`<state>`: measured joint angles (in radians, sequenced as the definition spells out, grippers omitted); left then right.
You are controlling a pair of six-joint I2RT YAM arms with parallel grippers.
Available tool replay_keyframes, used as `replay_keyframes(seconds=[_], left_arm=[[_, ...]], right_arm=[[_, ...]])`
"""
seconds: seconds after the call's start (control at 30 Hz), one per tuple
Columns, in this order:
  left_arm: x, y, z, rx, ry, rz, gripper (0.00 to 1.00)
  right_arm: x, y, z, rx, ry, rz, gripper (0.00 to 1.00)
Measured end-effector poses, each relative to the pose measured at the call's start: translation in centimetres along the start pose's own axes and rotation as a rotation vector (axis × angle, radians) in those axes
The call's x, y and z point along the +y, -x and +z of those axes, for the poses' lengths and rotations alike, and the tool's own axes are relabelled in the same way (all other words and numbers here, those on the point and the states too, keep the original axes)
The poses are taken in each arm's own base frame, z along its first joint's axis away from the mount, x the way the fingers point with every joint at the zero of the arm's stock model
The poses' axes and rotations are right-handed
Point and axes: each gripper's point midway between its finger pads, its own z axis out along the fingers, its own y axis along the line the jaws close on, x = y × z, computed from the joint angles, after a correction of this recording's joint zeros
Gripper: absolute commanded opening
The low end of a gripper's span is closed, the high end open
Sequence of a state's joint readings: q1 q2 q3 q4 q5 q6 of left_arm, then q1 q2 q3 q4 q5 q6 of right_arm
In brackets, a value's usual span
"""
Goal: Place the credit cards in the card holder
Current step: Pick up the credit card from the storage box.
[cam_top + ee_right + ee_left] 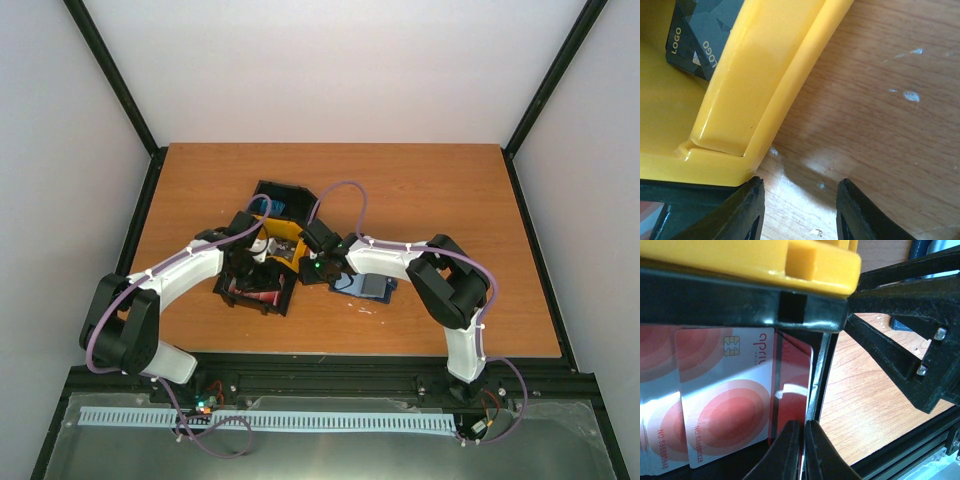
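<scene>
Several red-and-white credit cards lie overlapping in a black bin. One red card stands on edge against the bin's right wall. My left gripper is shut on that card's near edge, and in the top view it reaches down into the bin. The dark blue card holder lies on the table to the right, partly under my right arm. My right gripper hangs open over bare wood beside the yellow bin's corner, holding nothing.
A yellow bin with dark "LOGO" cards sits behind the black bin, and another black bin stands farther back. The right gripper's black fingers show close beside the bins in the left wrist view.
</scene>
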<state>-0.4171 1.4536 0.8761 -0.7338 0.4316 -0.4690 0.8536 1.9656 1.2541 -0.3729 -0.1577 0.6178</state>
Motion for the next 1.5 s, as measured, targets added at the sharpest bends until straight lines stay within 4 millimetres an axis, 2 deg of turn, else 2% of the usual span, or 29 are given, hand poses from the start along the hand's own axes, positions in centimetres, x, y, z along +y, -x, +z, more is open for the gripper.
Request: replay_keyframes(seconds=[0.37,0.7,1.0,1.07,1.17,1.33,1.5], left_arm=[[0.3,0.0,-0.1,0.001,0.020,0.012,0.01],[0.6,0.1,-0.5,0.001,0.051,0.027,0.01],[1.3,0.4,-2.5,-0.056,0.129,0.043,0.01],[1.4,0.4,-3.3,-0.082,0.149,0.050,0.01],[1.4,0.7,-4.6,-0.121,0.169,0.062,0.01],[0.4,1.5,-7.3,-0.199,0.166,0.083,0.01],[-0.6,2.7,-11.1,-0.304,0.069,0.055,0.01]], right_arm=[[0.0,0.0,0.0,0.000,0.000,0.000,0.41],[0.0,0.0,0.0,0.000,0.000,0.000,0.40],[0.0,0.1,-0.4,-0.009,-0.007,-0.010,0.44],[0.3,0.3,-1.4,-0.023,0.003,-0.019,0.47],[1.7,1.2,-3.6,-0.066,0.055,-0.040,0.56],[5.2,2.6,-8.1,-0.149,0.218,-0.081,0.69],[9.2,3.4,-11.4,-0.186,0.433,-0.123,0.76]])
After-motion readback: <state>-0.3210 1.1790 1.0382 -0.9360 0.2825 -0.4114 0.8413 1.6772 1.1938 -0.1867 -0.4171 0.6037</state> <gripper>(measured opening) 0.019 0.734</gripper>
